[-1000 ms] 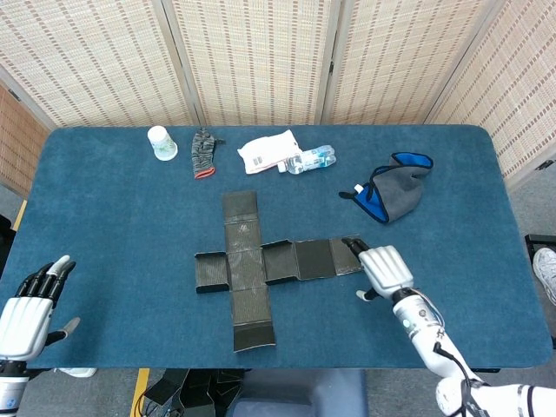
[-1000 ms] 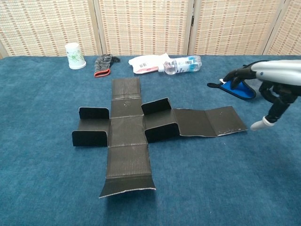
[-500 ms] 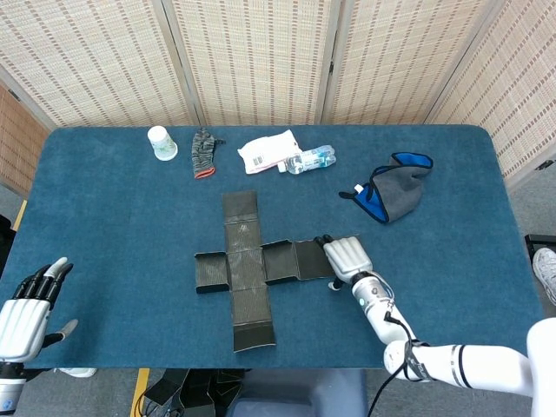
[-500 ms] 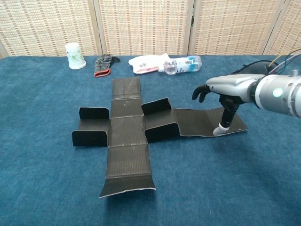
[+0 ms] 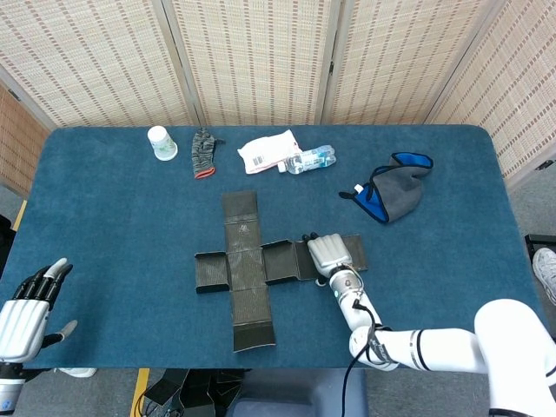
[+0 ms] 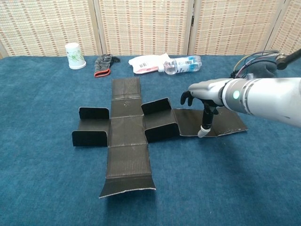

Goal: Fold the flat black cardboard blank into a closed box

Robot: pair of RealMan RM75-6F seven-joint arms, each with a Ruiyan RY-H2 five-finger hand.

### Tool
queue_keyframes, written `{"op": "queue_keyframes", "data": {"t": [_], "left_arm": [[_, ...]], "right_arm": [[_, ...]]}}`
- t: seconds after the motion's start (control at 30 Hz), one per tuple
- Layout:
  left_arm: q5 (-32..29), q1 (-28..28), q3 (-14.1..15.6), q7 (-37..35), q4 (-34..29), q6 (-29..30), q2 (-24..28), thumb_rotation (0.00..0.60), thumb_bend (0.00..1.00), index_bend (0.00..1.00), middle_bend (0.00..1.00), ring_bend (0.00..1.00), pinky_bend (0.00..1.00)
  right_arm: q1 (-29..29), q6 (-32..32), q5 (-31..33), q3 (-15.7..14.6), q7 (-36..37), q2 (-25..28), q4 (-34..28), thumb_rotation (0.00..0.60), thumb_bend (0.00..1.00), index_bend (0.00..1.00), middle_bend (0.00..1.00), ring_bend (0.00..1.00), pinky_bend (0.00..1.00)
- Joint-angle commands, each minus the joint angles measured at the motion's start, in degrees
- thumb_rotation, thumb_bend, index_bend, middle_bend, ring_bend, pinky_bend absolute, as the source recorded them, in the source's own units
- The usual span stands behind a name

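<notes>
The black cardboard blank (image 5: 246,228) lies spread in a cross at the table's middle, its centre panel (image 6: 126,129) flat. Short flaps stand up on its left side and just right of the centre panel. My right hand (image 5: 328,254) is over the blank's long right arm, fingers apart and holding nothing. In the chest view the right hand (image 6: 202,94) has its thumb pointing down, the tip at the front edge of that panel. My left hand (image 5: 26,308) hovers spread and empty off the table's near left corner, apart from the blank; the chest view does not show it.
Along the far side stand a paper cup (image 5: 162,142), a grey glove (image 5: 203,153), a white packet (image 5: 269,151) and a lying plastic bottle (image 5: 310,160). A blue and grey cloth (image 5: 395,187) lies to the right. Woven screens close the back.
My right hand has swept left, from the outer end of the blank's right arm to the panel nearer the centre. The blank and my left hand have stayed put.
</notes>
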Motion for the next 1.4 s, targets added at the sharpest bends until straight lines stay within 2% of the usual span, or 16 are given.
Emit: {"op": "queue_keyframes", "data": {"t": [0.03, 0.57, 1.4], "left_arm": [[-0.09, -0.1, -0.01, -0.09, 0.21, -0.21, -0.12, 0.6, 0.13, 0.09, 0.09, 0.1, 0.18], [-0.07, 0.01, 0.2, -2.04, 1.42, -0.26, -0.36, 0.6, 0.13, 0.09, 0.09, 0.1, 0.18], [-0.28, -0.07, 0.31, -3.39, 2.48, -0.65, -0.82, 0.6, 0.13, 0.09, 0.09, 0.1, 0.18]], "right_arm": [[1.83, 0.28, 2.28, -0.02, -1.74, -1.47, 1.52, 0.6, 0.0, 0.09, 0.15, 0.78, 0.94], [6.47, 2.06, 8.04, -1.2, -6.49, -3.79, 3.33, 0.6, 0.0, 0.08, 0.14, 0.78, 0.94], [8.3, 3.24, 8.37, -3.02, -9.74, -6.23, 6.82, 0.6, 0.0, 0.08, 0.14, 0.78, 0.94]]}}
